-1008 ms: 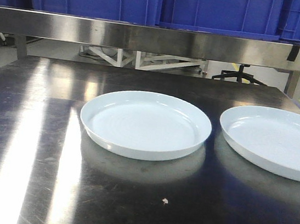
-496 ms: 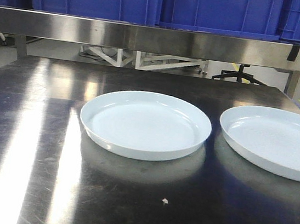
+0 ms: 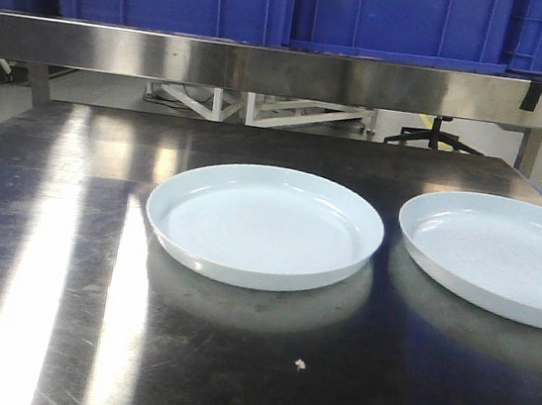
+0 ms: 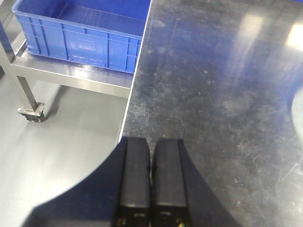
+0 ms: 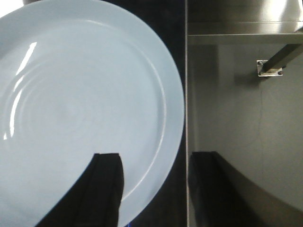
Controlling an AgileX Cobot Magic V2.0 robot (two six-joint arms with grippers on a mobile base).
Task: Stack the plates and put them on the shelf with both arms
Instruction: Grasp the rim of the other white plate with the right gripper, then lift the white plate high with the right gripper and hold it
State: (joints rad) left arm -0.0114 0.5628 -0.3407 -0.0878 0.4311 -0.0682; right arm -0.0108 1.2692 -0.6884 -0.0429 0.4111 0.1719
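Glossy pale round plate (image 3: 264, 227) and twin plate (image 3: 492, 254) on scratched steel table (image 3: 47, 233); left tool (image 4: 150, 144) narrow, empty; right tool (image 5: 155, 158) wide.

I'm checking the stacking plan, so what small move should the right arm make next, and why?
Probably lower the right gripper onto the outer rim of the right plate. Its jaws stand open, one finger over the plate and the other past the edge of the table, so the rim lies between them. The left plate sits apart, not stacked, and the left gripper is shut.
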